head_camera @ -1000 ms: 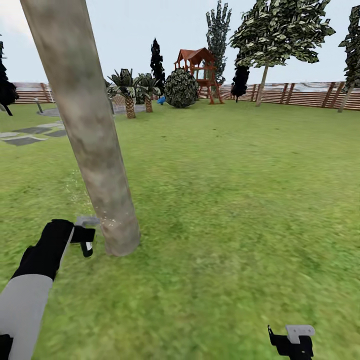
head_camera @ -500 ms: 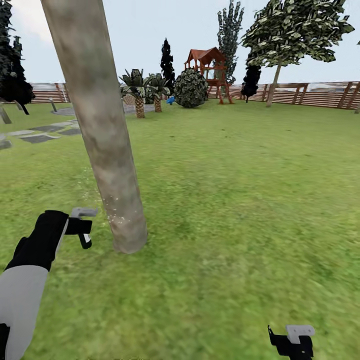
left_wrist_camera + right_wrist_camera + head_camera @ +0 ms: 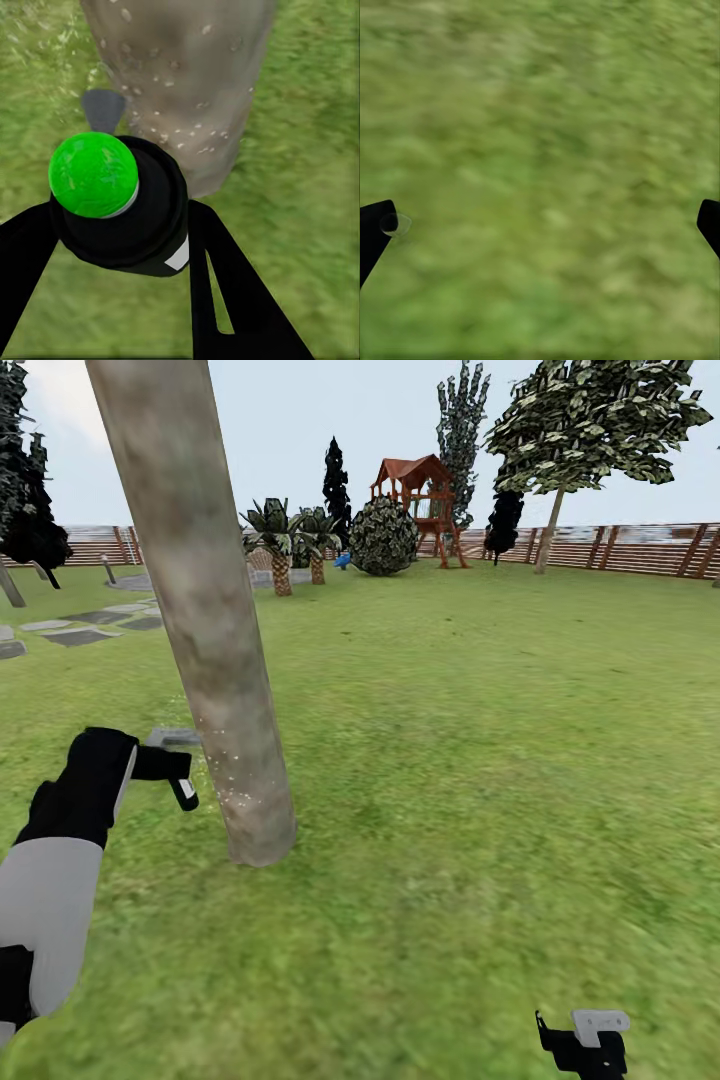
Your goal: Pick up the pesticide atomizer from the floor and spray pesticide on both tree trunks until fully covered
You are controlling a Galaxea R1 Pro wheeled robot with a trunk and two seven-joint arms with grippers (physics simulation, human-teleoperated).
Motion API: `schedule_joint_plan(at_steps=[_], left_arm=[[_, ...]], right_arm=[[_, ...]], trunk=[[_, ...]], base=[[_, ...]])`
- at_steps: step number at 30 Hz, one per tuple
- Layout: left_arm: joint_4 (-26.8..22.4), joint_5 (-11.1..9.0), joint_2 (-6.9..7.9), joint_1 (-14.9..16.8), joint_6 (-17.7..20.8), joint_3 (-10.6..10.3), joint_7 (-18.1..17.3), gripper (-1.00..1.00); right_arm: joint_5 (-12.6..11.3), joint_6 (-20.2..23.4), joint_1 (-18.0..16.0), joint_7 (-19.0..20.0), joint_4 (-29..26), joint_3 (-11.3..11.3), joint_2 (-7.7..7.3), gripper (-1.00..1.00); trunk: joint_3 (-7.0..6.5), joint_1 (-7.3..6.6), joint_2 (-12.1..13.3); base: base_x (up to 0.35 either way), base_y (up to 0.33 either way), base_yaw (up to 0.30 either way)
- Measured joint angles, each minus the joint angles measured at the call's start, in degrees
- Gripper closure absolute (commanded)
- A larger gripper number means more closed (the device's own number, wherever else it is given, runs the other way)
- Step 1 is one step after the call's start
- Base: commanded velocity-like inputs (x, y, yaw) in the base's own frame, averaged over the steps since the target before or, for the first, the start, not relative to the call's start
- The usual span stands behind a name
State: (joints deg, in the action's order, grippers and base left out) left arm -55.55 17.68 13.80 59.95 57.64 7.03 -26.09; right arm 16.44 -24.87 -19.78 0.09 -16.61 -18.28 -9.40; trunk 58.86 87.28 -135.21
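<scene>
A: Any writing, labels, brand names or numbers to read anywhere here?
B: None. The pesticide atomizer [image 3: 120, 202] carries a plain green spot and a small white patch, both blank. The tree trunk [image 3: 200, 610] and fence [image 3: 620, 548] bear no sign either

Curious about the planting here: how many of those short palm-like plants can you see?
2: both short palm-like plants stand together far back by the round bush, one left of the other. More may be hidden.

Pale grey-beige tree trunk [image 3: 215, 650] with brownish mottling and white specks; black pesticide atomizer [image 3: 124, 202] with a bright green spot; blurry green grass [image 3: 480, 760]; brown slatted fence [image 3: 620, 548].
</scene>
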Motion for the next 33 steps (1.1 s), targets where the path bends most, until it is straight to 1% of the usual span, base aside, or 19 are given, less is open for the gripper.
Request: schedule_joint_plan(at_steps=[2,3,5,7,9,13,16,17,19,20,23,27,29,31,33], left_arm=[[0.0,0.0,0.05,-0.2,-0.2,-0.2,-0.3,1.00],[0.6,-0.2,0.15,-0.5,-0.5,-1.3,-1.0,1.00],[0.8,-0.1,0.23,-1.9,-0.8,-1.9,-1.9,1.00],[0.9,-0.1,0.15,-4.1,-1.0,-2.0,-2.5,1.00],[0.9,-0.1,0.10,-5.0,-1.1,-2.1,-2.7,1.00],[0.6,-0.2,0.05,-4.2,-0.4,-2.0,-2.6,1.00],[0.2,-0.1,0.20,-1.8,-0.1,-1.7,-2.5,1.00],[0.1,0.0,0.26,-1.6,-0.1,-1.5,-2.4,1.00],[0.0,0.3,0.45,-2.4,-0.7,-1.6,-2.1,1.00],[0.0,0.2,0.47,-3.2,-0.9,-1.6,-2.0,1.00],[0.0,0.3,0.31,-6.8,-2.1,-1.6,-1.7,1.00],[0.0,0.3,0.24,-8.9,-2.9,-1.6,-1.6,1.00],[0.1,0.3,0.19,-11.8,-5.4,-1.5,-1.6,1.00],[0.5,0.2,0.16,-13.7,-7.6,-1.5,-1.6,1.00],[0.9,0.1,-0.05,-15.8,-9.1,-1.5,-1.5,1.00]], right_arm=[[0.0,0.0,0.0,0.0,0.0,0.0,0.00,-1.00],[0.0,0.0,0.0,0.0,0.0,0.0,0.00,-1.00],[0.0,0.0,0.0,0.0,0.0,0.0,0.00,-1.00],[0.0,0.0,0.0,0.0,0.0,0.1,0.00,-1.00],[0.0,0.0,0.0,0.0,0.0,0.1,0.00,-1.00],[0.0,0.0,0.0,0.0,0.0,0.1,0.00,-1.00],[0.0,0.0,0.0,0.0,0.0,0.1,0.00,-1.00],[0.0,0.0,0.0,0.0,0.0,0.1,0.00,-1.00],[0.0,0.0,0.0,0.0,0.0,0.1,0.00,-1.00],[0.0,0.0,0.0,0.0,0.0,0.1,0.00,-1.00],[0.0,0.0,0.0,0.0,0.0,0.1,0.00,-1.00],[0.0,0.0,0.0,0.0,0.0,0.1,0.04,-1.00],[0.0,0.0,0.0,0.0,0.0,0.1,0.03,-1.00],[0.0,0.0,0.0,0.0,0.0,0.1,0.07,-1.00],[0.0,0.0,0.0,0.0,0.0,0.1,0.08,-1.00]], trunk=[[0.00,0.00,0.0],[0.00,0.00,0.0],[0.00,0.00,0.0],[0.01,0.00,0.0],[0.00,0.00,0.0],[0.00,0.00,0.0],[-0.01,0.00,0.0],[0.00,0.00,0.0],[0.00,0.00,0.0],[0.00,0.00,0.0],[0.01,0.00,0.0],[0.00,0.00,0.0],[0.01,0.00,0.0],[0.01,0.00,0.0],[0.01,0.00,0.0]], base=[[0.000,0.000,0.000],[0.000,0.000,0.000],[0.000,0.000,0.000],[0.000,0.000,0.000],[0.000,0.000,0.000],[0.000,0.000,0.000],[0.000,0.000,0.000],[0.000,0.000,0.000],[0.000,0.000,0.000],[0.000,0.000,0.013],[0.000,0.000,0.156],[0.000,-0.113,0.263],[0.000,-0.254,0.276],[0.000,-0.265,0.277],[0.000,-0.269,0.277]])
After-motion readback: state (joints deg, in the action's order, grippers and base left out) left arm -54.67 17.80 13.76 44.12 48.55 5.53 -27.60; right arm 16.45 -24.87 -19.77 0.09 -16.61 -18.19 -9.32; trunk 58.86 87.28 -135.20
